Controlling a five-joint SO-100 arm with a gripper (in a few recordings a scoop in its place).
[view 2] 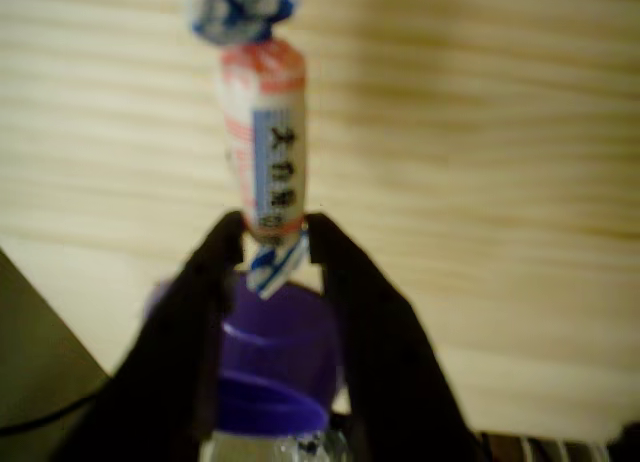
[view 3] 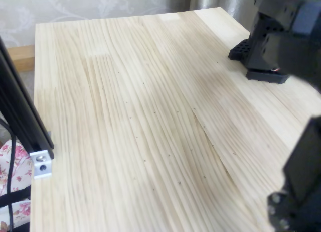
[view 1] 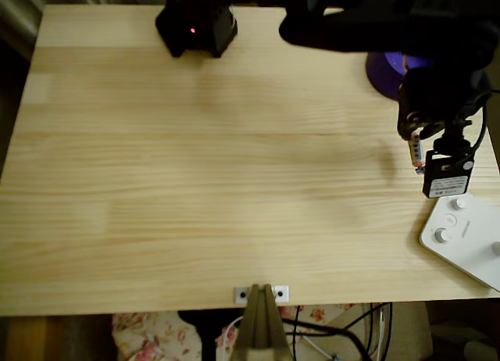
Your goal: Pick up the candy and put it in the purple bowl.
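My black gripper [view 2: 272,234] is shut on the lower twisted end of the candy [view 2: 265,147], a narrow pinkish-white wrapped sweet with a blue-and-white twist at each end. The candy sticks out past the fingertips, with the wooden table behind it. In the overhead view the candy [view 1: 416,152] hangs in the gripper [view 1: 419,141] near the table's right edge, just below the purple bowl [view 1: 384,72], which the arm half hides. In the wrist view the purple bowl [view 2: 275,367] shows between the fingers [view 2: 195,322] at the bottom of the picture.
A white device with knobs [view 1: 462,237] lies at the table's lower right corner, close under the gripper. The arm's black base [view 1: 195,29] stands at the far edge and also appears in the fixed view as the black base [view 3: 258,59]. Bare wooden table [view 1: 203,173] spreads to the left.
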